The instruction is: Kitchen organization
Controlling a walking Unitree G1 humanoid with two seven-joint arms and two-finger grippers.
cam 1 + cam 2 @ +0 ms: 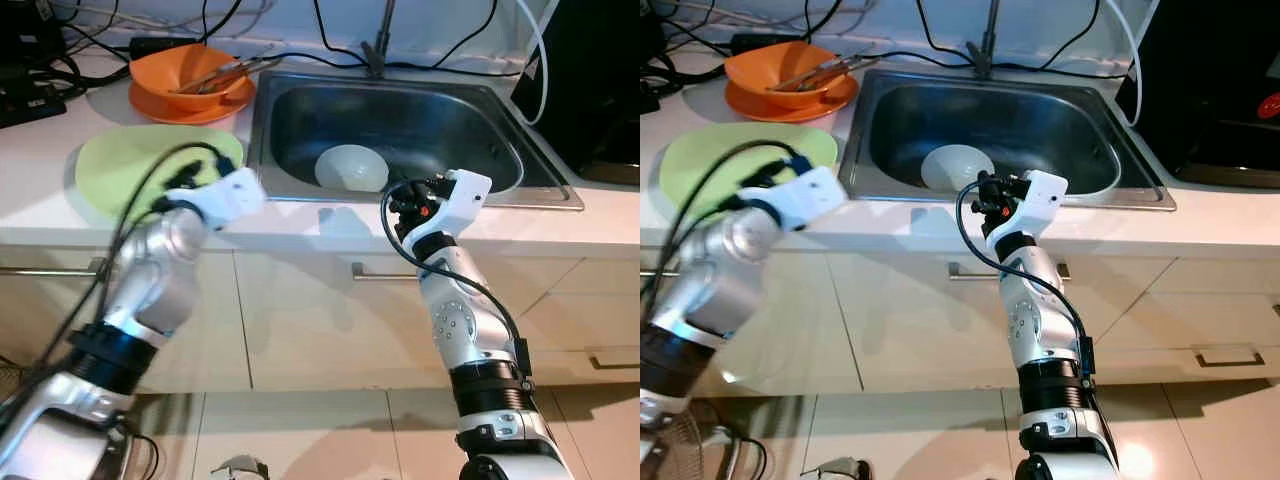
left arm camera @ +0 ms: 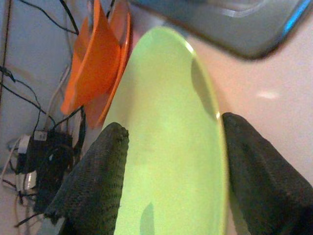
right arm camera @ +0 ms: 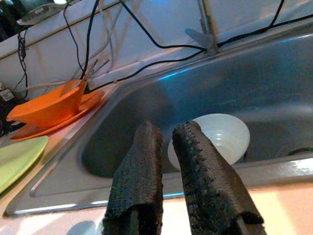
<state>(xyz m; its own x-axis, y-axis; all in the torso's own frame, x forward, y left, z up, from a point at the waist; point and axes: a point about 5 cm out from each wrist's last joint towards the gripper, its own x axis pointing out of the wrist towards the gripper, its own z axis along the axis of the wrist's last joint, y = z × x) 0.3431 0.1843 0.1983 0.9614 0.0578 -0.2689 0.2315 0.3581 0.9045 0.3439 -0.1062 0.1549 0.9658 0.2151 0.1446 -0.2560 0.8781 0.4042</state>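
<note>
L fingers (image 2: 93,186) wide over green plate (image 2: 171,147); R fingers (image 3: 142,181) near-closed before sink (image 3: 274,63)

The sink (image 1: 400,130) is set into the counter (image 1: 40,205). In the sink, near its front wall, lies a bowl (image 1: 351,166). Left of the sink a plate (image 1: 120,170) lies on the counter. Behind that plate, still left of the sink, a second bowl (image 1: 190,75) stands on another plate, with tongs (image 1: 222,73) resting in it. Behind the sink runs a wall with cables (image 1: 440,68).
</note>
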